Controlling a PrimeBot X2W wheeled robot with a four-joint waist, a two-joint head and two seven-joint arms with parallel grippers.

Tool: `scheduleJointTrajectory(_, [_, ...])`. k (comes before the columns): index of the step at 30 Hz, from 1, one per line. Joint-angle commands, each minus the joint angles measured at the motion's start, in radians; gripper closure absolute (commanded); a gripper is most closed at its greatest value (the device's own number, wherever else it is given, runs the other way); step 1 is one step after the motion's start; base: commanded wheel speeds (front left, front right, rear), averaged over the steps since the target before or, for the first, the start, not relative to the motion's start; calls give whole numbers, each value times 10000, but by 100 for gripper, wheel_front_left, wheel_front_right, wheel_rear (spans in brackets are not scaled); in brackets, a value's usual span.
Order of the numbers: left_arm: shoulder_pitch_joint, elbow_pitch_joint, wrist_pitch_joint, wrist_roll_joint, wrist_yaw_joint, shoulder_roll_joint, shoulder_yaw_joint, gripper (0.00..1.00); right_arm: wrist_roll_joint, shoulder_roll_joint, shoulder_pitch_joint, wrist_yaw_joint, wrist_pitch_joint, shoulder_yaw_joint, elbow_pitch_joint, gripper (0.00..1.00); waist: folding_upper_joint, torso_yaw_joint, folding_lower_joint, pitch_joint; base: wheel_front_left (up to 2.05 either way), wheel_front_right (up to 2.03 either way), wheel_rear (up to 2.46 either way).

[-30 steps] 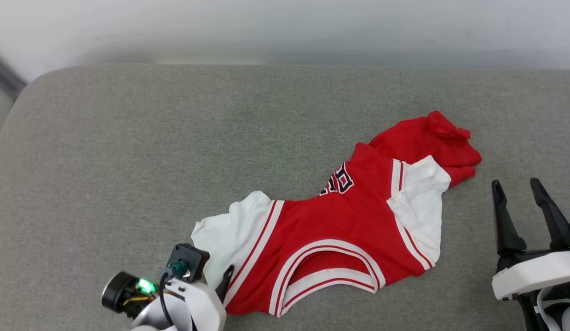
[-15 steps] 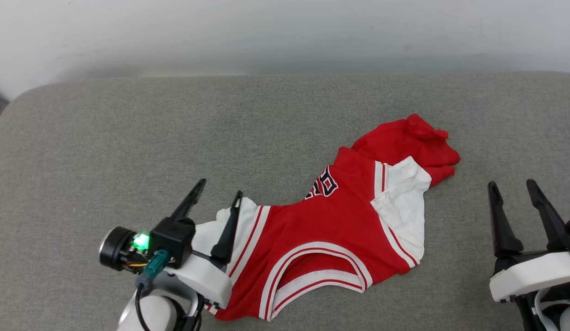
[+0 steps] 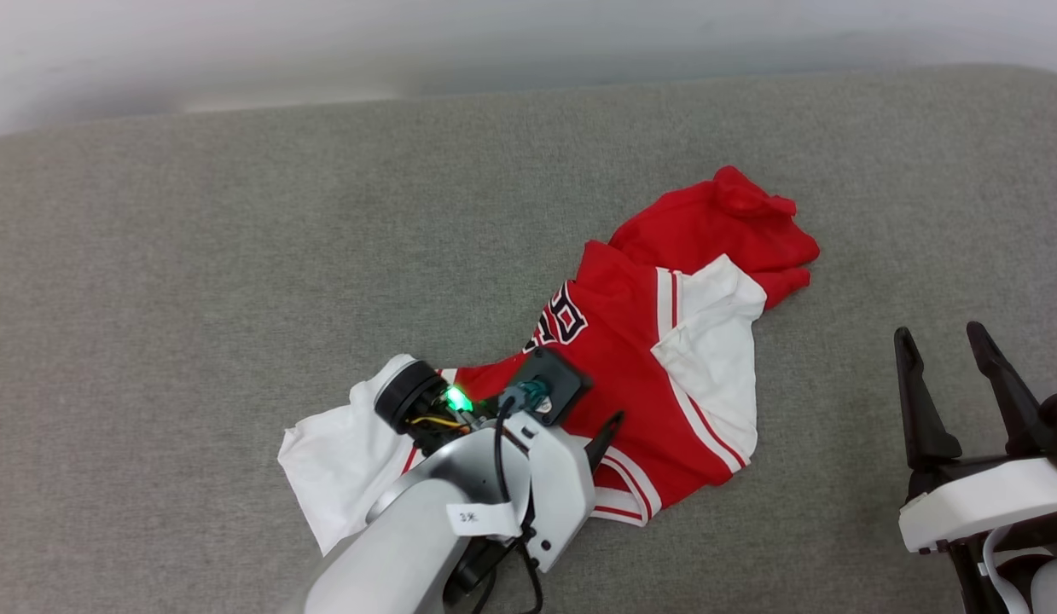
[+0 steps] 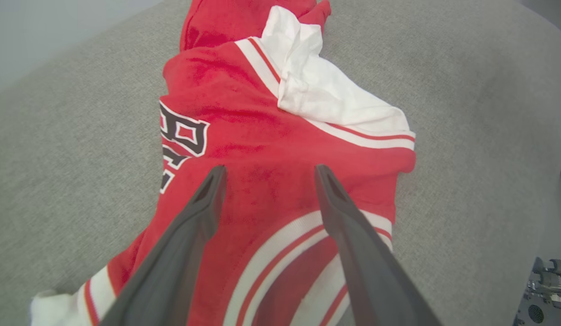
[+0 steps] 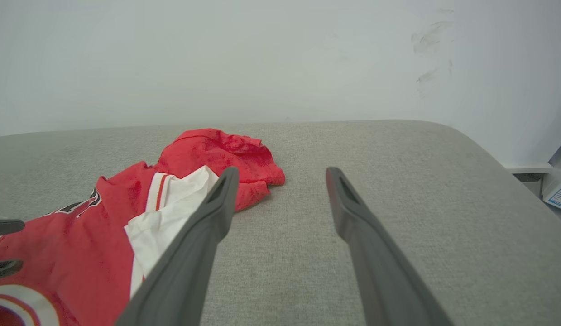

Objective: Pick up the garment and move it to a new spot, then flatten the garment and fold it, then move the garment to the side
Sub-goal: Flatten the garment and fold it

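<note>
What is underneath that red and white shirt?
The shirt lies on a grey fabric cushion, which shows all around it. Whether anything else sits beneath its bunched folds cannot be seen; the cloth covers it.

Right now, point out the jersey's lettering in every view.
Head view: lettering just right of centre, on the garment's red front.
Left wrist view: lettering left of centre, at the red cloth's left edge.
Right wrist view: lettering far left, seen edge-on.
Shared landmark: the white sleeve, to its right in each.

Bench (image 3: 187,256): grey woven upholstery, rounded corner at 1 o'clock.
Wall (image 3: 528,34): pale, plain, along 12 o'clock.
Light: soft, even.
</note>
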Motion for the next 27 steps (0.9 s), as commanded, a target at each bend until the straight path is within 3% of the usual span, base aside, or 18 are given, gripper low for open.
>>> scheduleJointTrajectory(1, [-270,133,185,-70,-58,-92,-113,0,-49,90,-58,-7,-23,4,-22,0,-1,-119,0,245,0,0,0])
scheduleJointTrajectory(18, [-2072,3691,1074,-421,-270,-973,-1505,0,-282,297,-487,-7,-152,241,287,0,-1,-452,0,983,0,0,0])
scheduleJointTrajectory(20, [-2103,4000,1139,-576,-294,-1005,-1821,100,-307,310,-528,-7,-185,246,340,0,-1,-502,0,995,0,0,0])
scheduleJointTrajectory(27, [-2334,3788,439,-1369,-321,-1113,-3102,100,-360,284,-494,-7,-169,101,475,0,-1,-451,0,762,0,0,0])
